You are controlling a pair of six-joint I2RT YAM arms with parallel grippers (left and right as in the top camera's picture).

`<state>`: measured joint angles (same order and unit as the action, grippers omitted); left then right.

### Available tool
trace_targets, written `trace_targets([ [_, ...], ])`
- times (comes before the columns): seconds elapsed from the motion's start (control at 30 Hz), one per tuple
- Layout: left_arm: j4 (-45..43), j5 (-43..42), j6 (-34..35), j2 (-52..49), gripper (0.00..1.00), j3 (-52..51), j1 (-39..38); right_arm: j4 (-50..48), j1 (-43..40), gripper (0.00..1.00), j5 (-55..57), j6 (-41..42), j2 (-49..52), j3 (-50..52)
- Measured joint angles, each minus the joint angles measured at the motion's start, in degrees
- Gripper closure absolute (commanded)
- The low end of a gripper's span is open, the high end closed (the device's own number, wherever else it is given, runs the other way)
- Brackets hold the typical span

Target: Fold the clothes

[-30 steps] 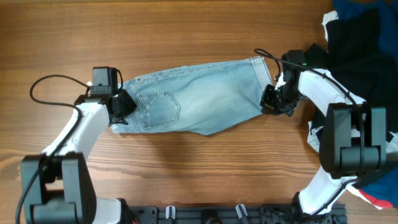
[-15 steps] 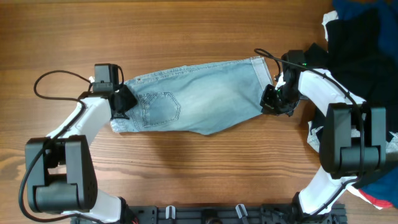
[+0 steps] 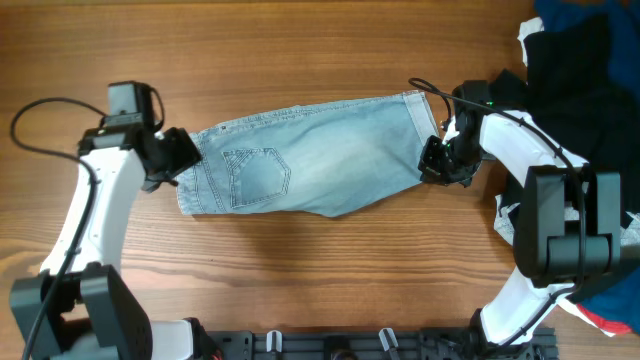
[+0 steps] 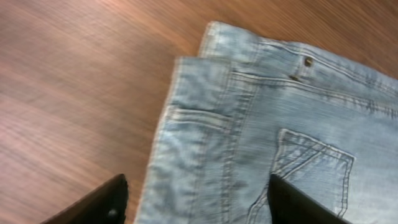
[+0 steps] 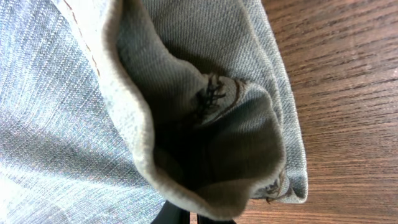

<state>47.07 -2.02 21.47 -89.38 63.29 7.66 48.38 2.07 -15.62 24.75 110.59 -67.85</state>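
Observation:
The pale light-blue jeans (image 3: 320, 160) lie folded lengthwise across the table, waistband to the left and leg hems to the right. My left gripper (image 3: 178, 158) is open and empty just left of the waistband. In the left wrist view its fingers (image 4: 199, 202) spread wide over the waistband corner of the jeans (image 4: 280, 112), back pocket visible. My right gripper (image 3: 432, 165) is shut on the leg hem. In the right wrist view the hem of the jeans (image 5: 205, 124) bunches in a fold above the closed fingers (image 5: 186, 216).
A pile of other clothes lies at the right edge: a black garment (image 3: 580, 70), a dark blue cloth (image 3: 570, 12), and a white and red piece (image 3: 600, 315). The left arm's black cable (image 3: 40, 110) loops over the table at the left.
My left arm has swung leftward and its gripper has come back off the waistband. The jeans and the right arm have not moved.

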Motion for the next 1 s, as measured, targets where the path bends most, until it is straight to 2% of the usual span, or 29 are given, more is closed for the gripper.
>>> trace_targets([
  [0.03, 0.46, 0.00, -0.11, 0.17, 0.16, 0.00, 0.92, 0.00, 0.00, 0.96, 0.00, 0.02, 0.00, 0.00],
  [0.1, 0.15, 0.02, 0.09, -0.20, 0.14, -0.44, 2.58, 0.00, 0.00, 0.96, 0.00, 0.00, 0.00, 0.00],
  [0.33, -4.72, -4.74, -1.81, -6.67, 0.14, -3.54, 7.74, 0.00, 0.00, 0.96, 0.00, 0.00, 0.00, 0.00],
  [0.57, -8.44, -15.23, -7.13, -14.10, 0.18, -3.50, 9.68, -0.02, 0.00, 0.96, 0.00, 0.00, 0.00, 0.00],
  [0.63, -8.79, -18.45, -8.50, -14.71, 0.21, -3.30, 9.70, -0.04, 0.00, 0.96, 0.00, 0.00, 0.00, 0.00],
  [0.77, -8.87, -23.47, -10.19, -16.17, 0.34, -2.78, 9.44, -0.07, 0.00, 0.96, 0.00, 0.00, 0.00, 0.00],
  [0.83, -8.98, -24.96, -10.75, -16.85, 0.45, -2.56, 9.14, -0.07, 0.00, 0.96, 0.00, 0.00, 0.00, 0.00],
  [0.9, -9.31, -25.70, -11.67, -17.33, 0.52, -2.54, 8.87, -0.04, 0.00, 0.96, 0.00, 0.00, 0.00, 0.00],
  [1.0, -9.90, -26.45, -12.24, -17.90, 0.53, -2.60, 8.63, -0.07, 0.00, 0.96, 0.00, 0.00, 0.00, 0.00],
])
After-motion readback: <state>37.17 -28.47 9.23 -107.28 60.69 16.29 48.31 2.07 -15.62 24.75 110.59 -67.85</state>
